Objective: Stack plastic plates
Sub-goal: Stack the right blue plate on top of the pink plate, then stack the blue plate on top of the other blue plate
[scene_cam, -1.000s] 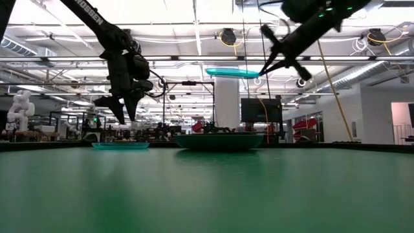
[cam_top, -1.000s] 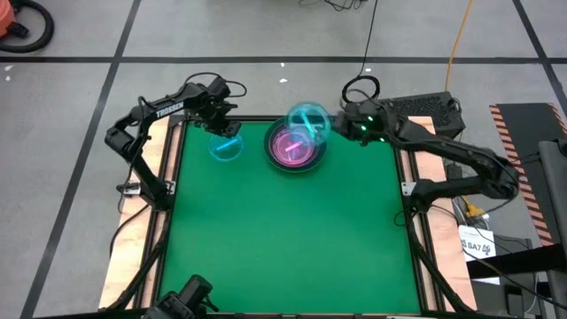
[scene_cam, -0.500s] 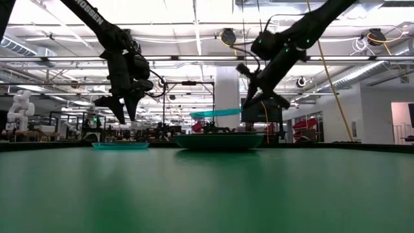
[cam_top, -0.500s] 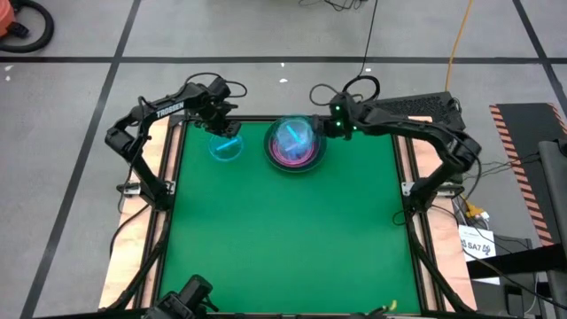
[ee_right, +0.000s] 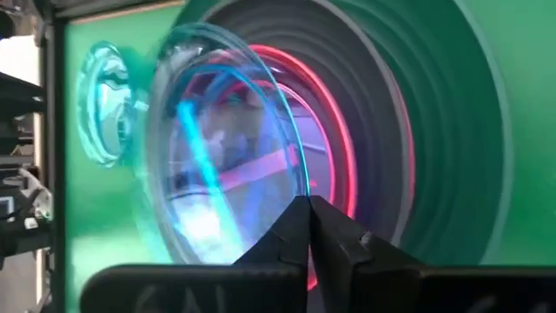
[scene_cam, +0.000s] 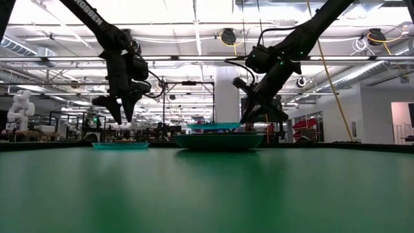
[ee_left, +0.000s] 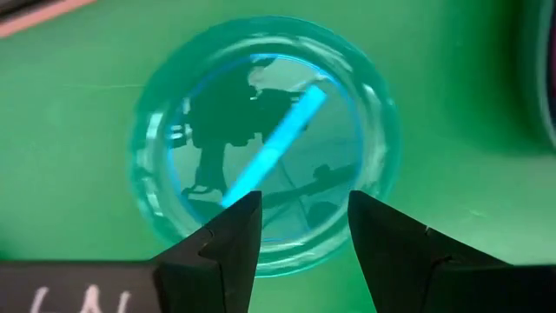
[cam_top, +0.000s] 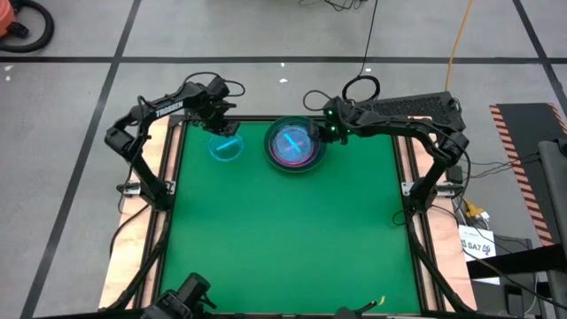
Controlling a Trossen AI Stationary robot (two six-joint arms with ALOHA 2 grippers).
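Note:
A stack of plastic plates (cam_top: 295, 146) stands at the table's far middle: a dark green-grey plate (ee_right: 434, 130) at the bottom with pink plates (ee_right: 347, 148) nested in it. My right gripper (ee_right: 308, 209) is shut on a translucent cyan plate (ee_right: 230, 148), which sits just over the stack (scene_cam: 218, 140). A second translucent cyan plate (cam_top: 226, 146) lies flat on the green mat to the stack's left. My left gripper (ee_left: 300, 226) hangs open above it (ee_left: 265, 143), its fingers clear of it in the low view (scene_cam: 119, 116). My right gripper pinches the cyan plate's rim (ee_right: 300, 187), on its right far side, between its two shut fingers. The fingers slant down from the table's far right. The plate (scene_cam: 213, 126) lies about level just above the dark plate's rim; I cannot tell whether it touches the pink plates under it.
The green mat (cam_top: 292, 239) stretches toward the near edge, framed by wooden borders at left and right. Both arms reach in along the far edge. Beyond the table the low view shows a workshop room.
My right gripper has come down and toward the table's left with the cyan plate, staying shut on its rim. The plate, first high above and to the right of the stack, now sits level just over it.

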